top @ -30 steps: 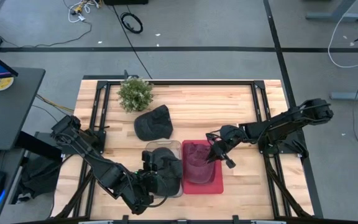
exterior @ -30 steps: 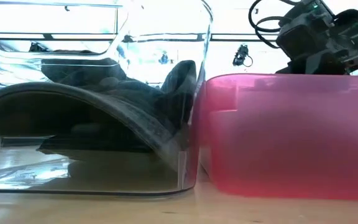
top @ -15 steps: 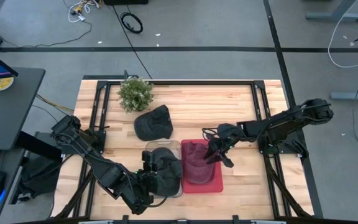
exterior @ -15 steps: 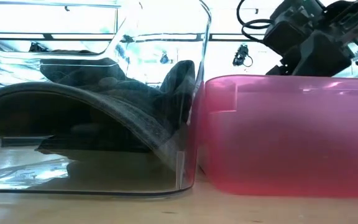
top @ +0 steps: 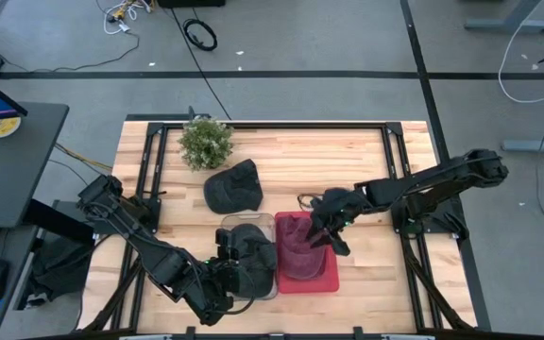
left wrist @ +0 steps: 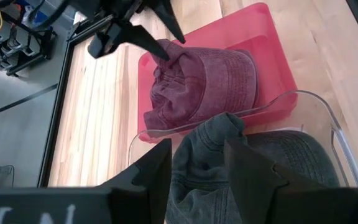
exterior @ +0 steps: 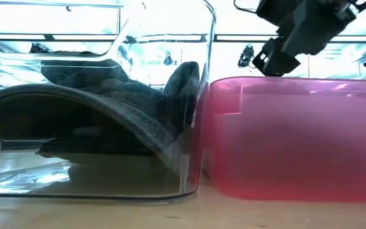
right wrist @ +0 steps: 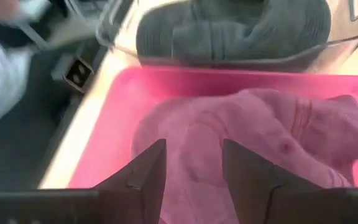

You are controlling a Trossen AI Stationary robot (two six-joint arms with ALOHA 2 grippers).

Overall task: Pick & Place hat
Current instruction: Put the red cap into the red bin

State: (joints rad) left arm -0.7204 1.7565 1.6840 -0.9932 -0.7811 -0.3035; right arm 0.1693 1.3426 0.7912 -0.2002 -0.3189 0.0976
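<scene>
A maroon hat (top: 296, 247) lies crumpled in a red bin (top: 329, 283) near the table's front. My right gripper (top: 321, 236) is open above the hat's far right part; its fingers frame the hat (right wrist: 253, 124) in the right wrist view. A grey hat (top: 253, 260) lies in a clear bin (top: 248, 217) beside the red one. My left gripper (top: 227, 274) is open over that grey hat (left wrist: 229, 155). A third, dark hat (top: 232, 186) rests on the bare table beyond the bins. My left gripper's open fingers (left wrist: 247, 168) stand over the grey hat's crown from the table's near side; I cannot tell whether they touch it. My right gripper touches nothing that shows; in the low view it (exterior: 278, 54) hangs above the red bin's rim.
A small potted plant (top: 206, 142) stands at the far left of the table. The two bins stand side by side, walls touching. Bare wood lies to the right of the red bin and along the far edge.
My right gripper has risen a little over the red bin and the maroon hat, and has opened wider. The hats and bins have not moved.
</scene>
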